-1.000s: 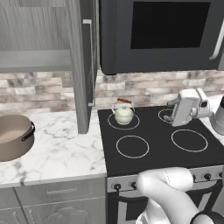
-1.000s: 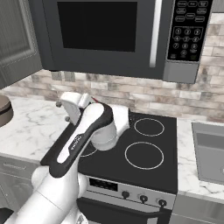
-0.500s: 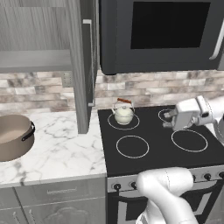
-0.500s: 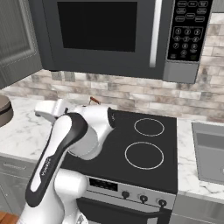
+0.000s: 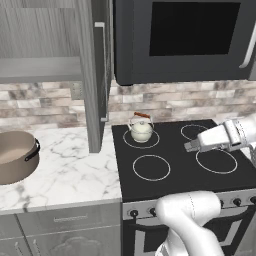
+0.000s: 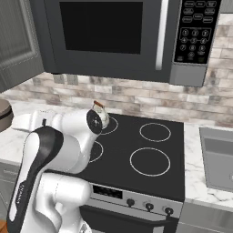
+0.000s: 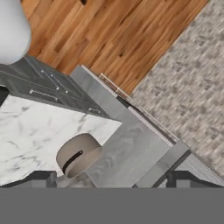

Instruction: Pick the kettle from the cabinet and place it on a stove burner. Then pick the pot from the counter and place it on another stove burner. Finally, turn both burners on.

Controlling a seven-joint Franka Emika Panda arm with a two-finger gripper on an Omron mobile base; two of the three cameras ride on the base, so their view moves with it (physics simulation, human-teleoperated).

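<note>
Pot cut by left edge in left base view; only sliver at left edge in right base view. Kettle partly hidden behind arm in right base view, handle and upper right part of body showing. Near-left burner partly covered by arm there. Cabinet cut by top and left edges. Finger tips barely rise above bottom band in hand view, dim, shape unclear.

Glossy white rounded arm, black curved side panel, black joint disc, pale grey hand
</note>
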